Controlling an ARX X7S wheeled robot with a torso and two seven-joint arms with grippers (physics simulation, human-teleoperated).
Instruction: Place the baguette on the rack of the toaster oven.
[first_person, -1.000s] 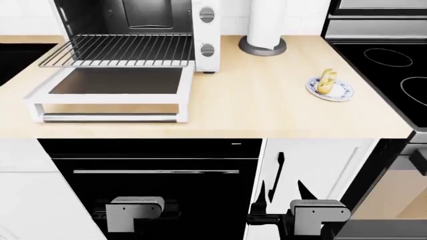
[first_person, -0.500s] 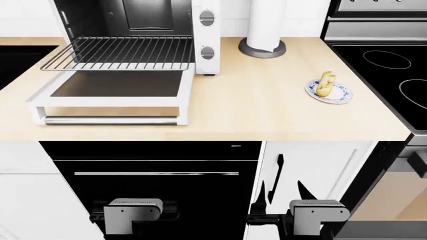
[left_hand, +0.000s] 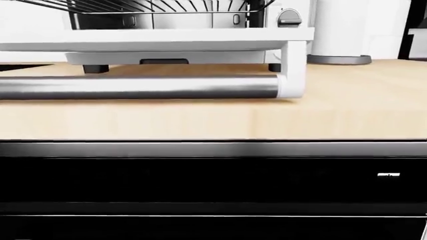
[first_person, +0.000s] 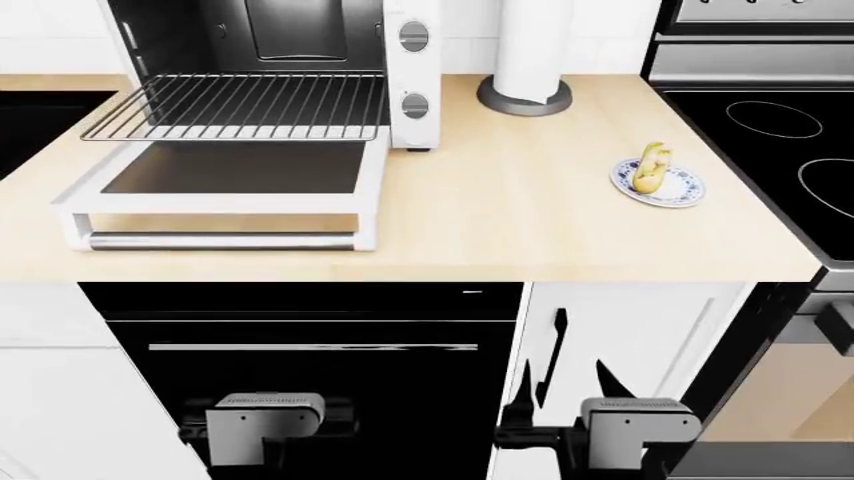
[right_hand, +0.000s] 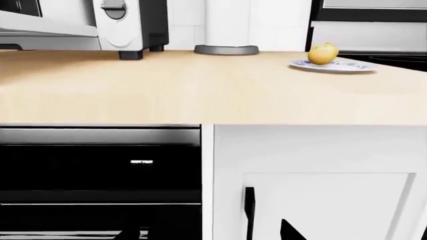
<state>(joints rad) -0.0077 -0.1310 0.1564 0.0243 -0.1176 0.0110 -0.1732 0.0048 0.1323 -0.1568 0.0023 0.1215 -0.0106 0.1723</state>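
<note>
Resting on plate (right_hand: 333, 65): baguette (right_hand: 322, 53)

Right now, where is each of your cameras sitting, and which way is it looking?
Head view: high up, looking down over the counter at the toaster oven, its rack and the baguette on a plate; both arms show low in front of the cabinets.
Left wrist view: low, at counter-edge height, facing the toaster oven's open door handle; no part of the robot shows.
Right wrist view: low too, facing the baguette; no part of the robot shows.
Shared: head and right wrist views both see the baguette.
</note>
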